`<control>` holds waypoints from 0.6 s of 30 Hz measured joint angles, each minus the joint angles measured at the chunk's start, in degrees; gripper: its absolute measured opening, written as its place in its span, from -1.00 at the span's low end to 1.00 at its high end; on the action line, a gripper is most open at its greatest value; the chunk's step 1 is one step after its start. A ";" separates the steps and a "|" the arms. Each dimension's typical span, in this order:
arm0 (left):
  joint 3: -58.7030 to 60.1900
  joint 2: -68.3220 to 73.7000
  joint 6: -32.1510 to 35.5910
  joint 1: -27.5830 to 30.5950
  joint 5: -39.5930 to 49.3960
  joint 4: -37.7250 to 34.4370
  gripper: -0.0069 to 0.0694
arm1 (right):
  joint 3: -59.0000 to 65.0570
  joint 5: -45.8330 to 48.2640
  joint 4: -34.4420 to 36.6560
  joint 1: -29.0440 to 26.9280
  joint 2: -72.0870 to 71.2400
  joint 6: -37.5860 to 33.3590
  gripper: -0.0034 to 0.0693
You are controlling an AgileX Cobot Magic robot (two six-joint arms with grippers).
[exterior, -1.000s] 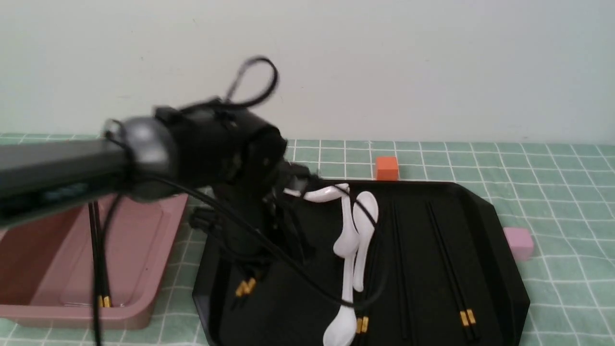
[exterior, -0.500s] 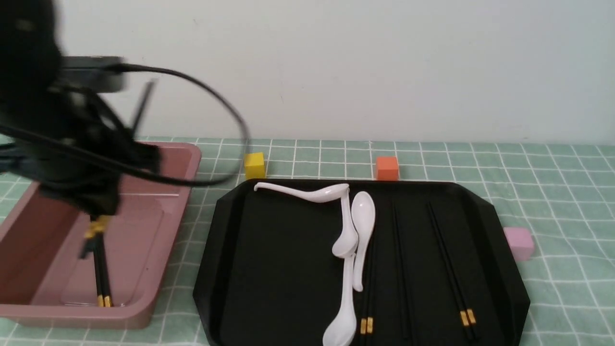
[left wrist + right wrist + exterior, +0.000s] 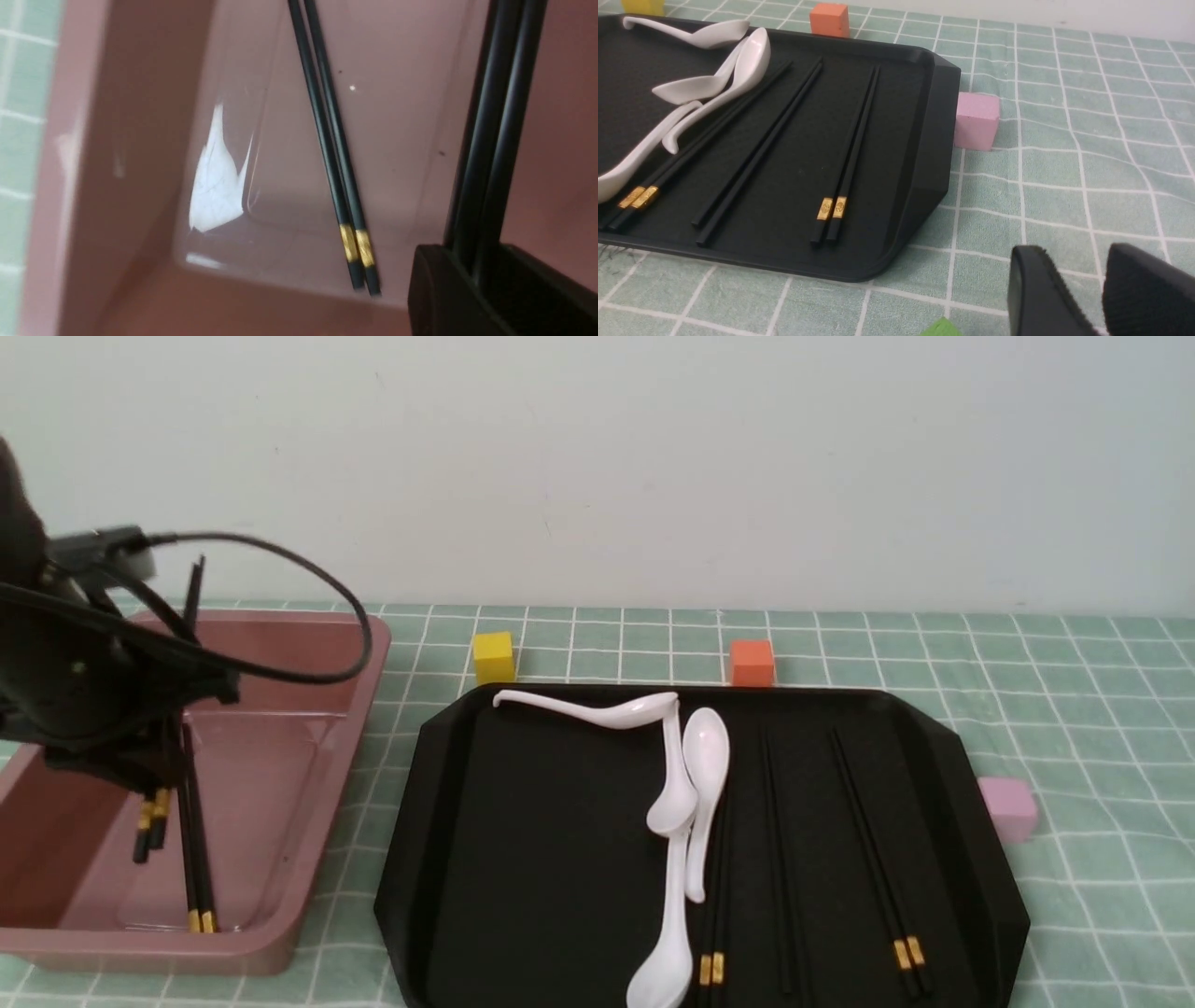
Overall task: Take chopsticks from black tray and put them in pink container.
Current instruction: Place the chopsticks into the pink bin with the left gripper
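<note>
While the left pincer [image 3: 483, 255] holds chopsticks [image 3: 495, 116] clamped inside the pink container [image 3: 280, 954], another pair [image 3: 327, 140] reaches its near wall.

The left arm [image 3: 75, 700] is a matte black bulk. From a grey connector [image 3: 103, 546] at its twelve o'clock, a thin black cable [image 3: 308, 569] loops toward three o'clock. The right gripper [image 3: 1080, 256] has black fingers [image 3: 1148, 289] with finely ribbed faces.

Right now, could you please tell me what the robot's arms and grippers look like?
The left arm is bulky matte black, with a black cable looping off it. The right gripper has thick matte black jaws with finely ribbed faces.
</note>
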 joint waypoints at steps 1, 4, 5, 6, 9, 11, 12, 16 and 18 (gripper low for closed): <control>0.00 1.12 0.00 0.00 -0.49 0.00 -0.50 | 0.00 0.00 0.00 0.00 0.00 0.00 -0.25; 0.04 4.46 0.00 0.00 -1.67 0.00 -0.46 | 0.00 0.00 0.00 0.00 0.00 0.00 -0.25; 0.04 5.33 0.00 0.00 -1.90 0.00 -0.43 | 0.00 0.00 0.00 0.00 0.00 0.00 -0.25; 0.04 5.60 0.00 0.00 -1.97 0.00 -0.41 | 0.00 0.00 0.00 0.00 0.00 0.00 -0.25; 0.06 6.67 -1.66 0.00 -2.02 0.00 -0.19 | 0.00 0.00 0.00 0.00 0.00 0.00 -0.25; -0.25 6.67 -1.90 0.00 -0.83 0.00 -0.06 | 0.00 0.00 0.00 0.00 0.00 0.00 -0.25; -0.39 6.67 -1.90 0.00 -0.30 0.00 -0.04 | 0.00 0.00 0.00 0.00 0.00 0.00 -0.25; -1.00 6.31 -1.90 0.00 3.55 0.00 -0.01 | 0.00 0.00 0.00 0.00 0.00 0.00 -0.25; -1.06 5.31 -1.90 0.00 5.16 0.00 -0.10 | 0.00 0.00 0.00 0.00 0.00 0.00 -0.25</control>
